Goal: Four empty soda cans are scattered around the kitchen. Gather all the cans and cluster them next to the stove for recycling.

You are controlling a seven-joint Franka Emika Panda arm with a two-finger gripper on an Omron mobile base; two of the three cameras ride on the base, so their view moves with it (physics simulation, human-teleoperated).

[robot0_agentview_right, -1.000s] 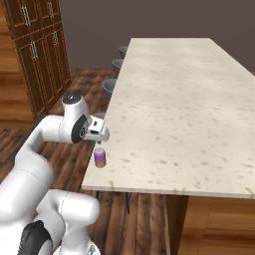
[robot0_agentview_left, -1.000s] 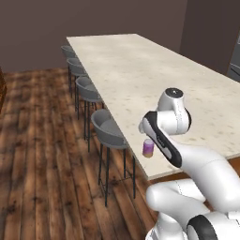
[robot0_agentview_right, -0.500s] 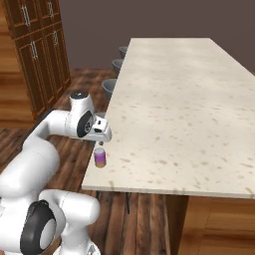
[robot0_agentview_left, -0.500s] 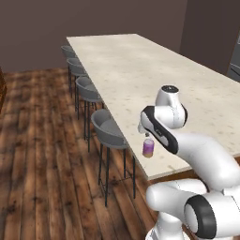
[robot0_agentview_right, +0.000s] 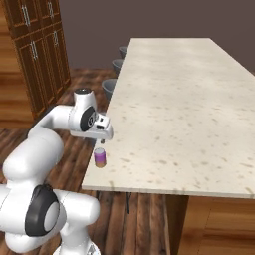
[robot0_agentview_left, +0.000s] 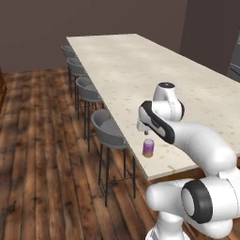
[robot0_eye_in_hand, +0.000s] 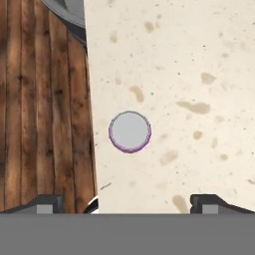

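Indoors | speckled counter (robot0_agentview_left: 140, 70) | plank floor (robot0_agentview_left: 42, 140) | stools (robot0_agentview_left: 108, 131)

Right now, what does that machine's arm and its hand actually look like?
The arm is built of fat, rounded glossy white segments, like smooth tubes joined end to end. Dark grey to black bands and round caps mark the joints, with a big dark disc low on its body. The hand is a small white block ending in two short dark fingers. No cables are visible.

Hand view crops the nearest stool (robot0_eye_in_hand: 67, 12) seat.
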